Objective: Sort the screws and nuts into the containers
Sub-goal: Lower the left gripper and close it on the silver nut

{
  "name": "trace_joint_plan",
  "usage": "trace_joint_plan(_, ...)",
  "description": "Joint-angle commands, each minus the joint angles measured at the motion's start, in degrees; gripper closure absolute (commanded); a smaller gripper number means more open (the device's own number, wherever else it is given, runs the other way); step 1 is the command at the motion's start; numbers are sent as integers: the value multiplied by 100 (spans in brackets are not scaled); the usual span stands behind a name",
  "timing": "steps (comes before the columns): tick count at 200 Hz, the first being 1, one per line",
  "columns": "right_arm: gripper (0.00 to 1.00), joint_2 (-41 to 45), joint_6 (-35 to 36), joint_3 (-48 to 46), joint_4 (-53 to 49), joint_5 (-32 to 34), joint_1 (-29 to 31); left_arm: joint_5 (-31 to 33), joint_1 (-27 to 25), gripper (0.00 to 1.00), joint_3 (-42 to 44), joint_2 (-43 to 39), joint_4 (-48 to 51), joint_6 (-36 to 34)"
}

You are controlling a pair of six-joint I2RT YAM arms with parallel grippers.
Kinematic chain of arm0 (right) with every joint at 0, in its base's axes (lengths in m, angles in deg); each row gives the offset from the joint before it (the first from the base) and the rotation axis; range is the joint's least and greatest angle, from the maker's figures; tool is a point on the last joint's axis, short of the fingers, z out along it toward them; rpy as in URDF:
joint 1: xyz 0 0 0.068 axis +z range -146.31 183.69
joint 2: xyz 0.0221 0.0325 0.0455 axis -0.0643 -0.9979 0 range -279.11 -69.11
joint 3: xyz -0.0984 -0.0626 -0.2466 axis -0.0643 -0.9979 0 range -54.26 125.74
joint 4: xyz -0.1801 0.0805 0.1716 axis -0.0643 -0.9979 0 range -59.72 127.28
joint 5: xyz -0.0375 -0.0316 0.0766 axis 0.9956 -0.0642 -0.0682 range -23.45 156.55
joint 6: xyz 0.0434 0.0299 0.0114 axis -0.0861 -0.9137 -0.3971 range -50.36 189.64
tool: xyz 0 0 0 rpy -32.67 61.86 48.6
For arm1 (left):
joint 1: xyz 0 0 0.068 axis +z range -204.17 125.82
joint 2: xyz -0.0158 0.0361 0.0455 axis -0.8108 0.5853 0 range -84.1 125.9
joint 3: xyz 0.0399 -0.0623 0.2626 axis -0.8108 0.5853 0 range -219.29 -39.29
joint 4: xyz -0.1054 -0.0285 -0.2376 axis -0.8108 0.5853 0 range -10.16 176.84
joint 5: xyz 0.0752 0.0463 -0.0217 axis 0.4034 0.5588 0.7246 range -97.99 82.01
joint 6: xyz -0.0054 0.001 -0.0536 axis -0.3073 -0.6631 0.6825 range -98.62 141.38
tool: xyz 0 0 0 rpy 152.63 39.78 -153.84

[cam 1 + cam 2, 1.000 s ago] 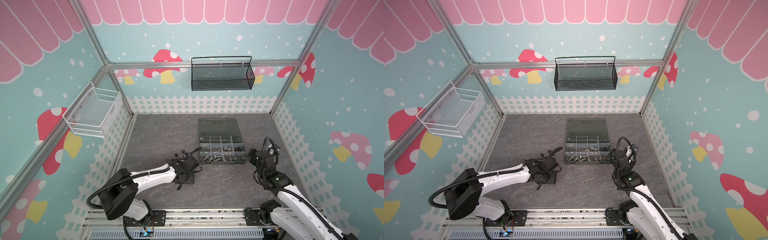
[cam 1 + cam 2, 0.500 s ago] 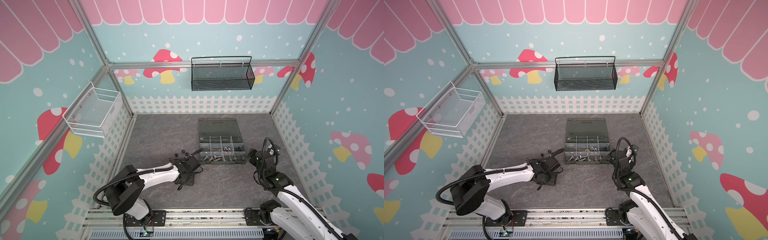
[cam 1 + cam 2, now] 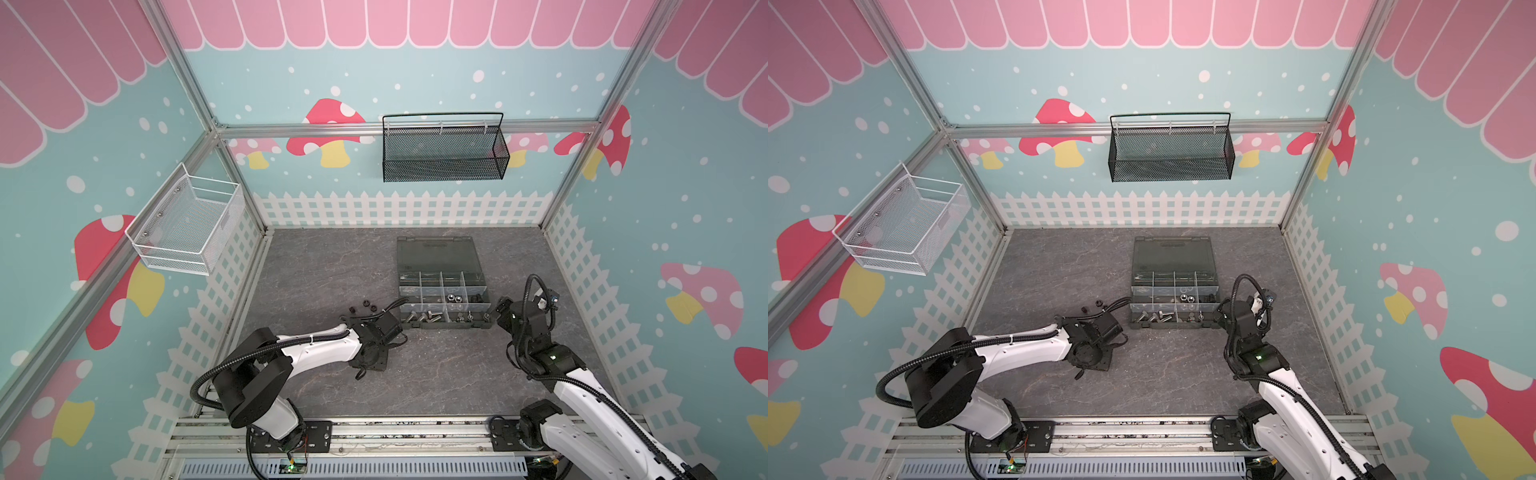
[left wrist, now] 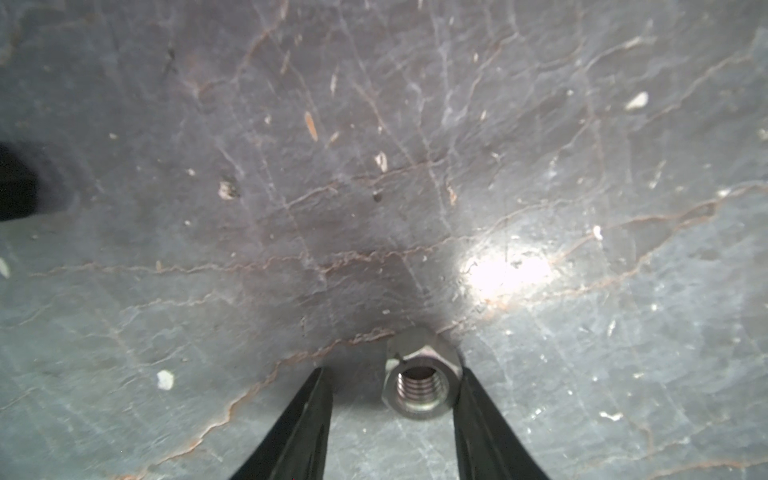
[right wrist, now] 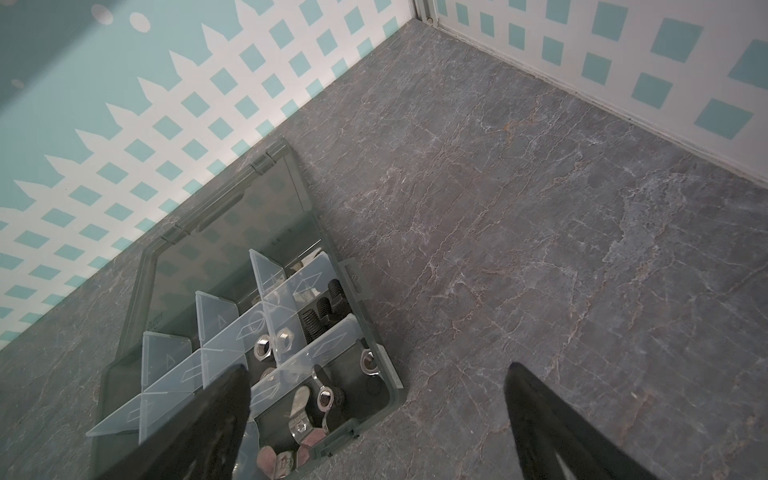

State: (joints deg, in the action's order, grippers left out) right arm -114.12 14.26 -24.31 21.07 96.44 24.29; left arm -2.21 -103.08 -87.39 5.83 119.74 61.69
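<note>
Underneath everything, a grey stone-patterned table [image 3: 332, 266] inside painted walls. Across its near middle, the left arm [image 3: 316, 349], stretched low with the wrist bent down to the surface; opposite, the right arm [image 3: 536, 332], extended over the table's right side. Right of centre, a dark grey organizer box [image 3: 436, 251] lying open, lid flat toward the back wall, compartments [image 3: 432, 291] with clear dividers toward the front. Over the box's near right corner and the bare table beside it, the right pincer [image 5: 376, 370], spread wide and empty. Down at the table, the left pincer [image 4: 392, 372], partly open around a silver nut [image 4: 422, 384]: one finger [image 4: 478, 407] touching the nut's side, the other finger [image 4: 307, 407] apart from it, no clamp. Nut flat on the table, hole up. In the front-left compartment, silver screws [image 3: 422, 318]; farther back, black screws [image 5: 320, 311], with two silver nuts [image 3: 455, 297] next door. Loose on the table left of the box, a few black nuts [image 3: 365, 305].
</note>
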Motion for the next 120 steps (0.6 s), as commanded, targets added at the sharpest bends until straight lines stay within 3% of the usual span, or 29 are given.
trace_joint_plan(1, 3, -26, -108, -27, 91, 10, -28, 98, -32, 53, -85, 154, 165, -40)
trace_joint_plan(120, 3, -2, -69, -29, 86, 28, -30, 161, -32, 60, -150, 450, 46, -171)
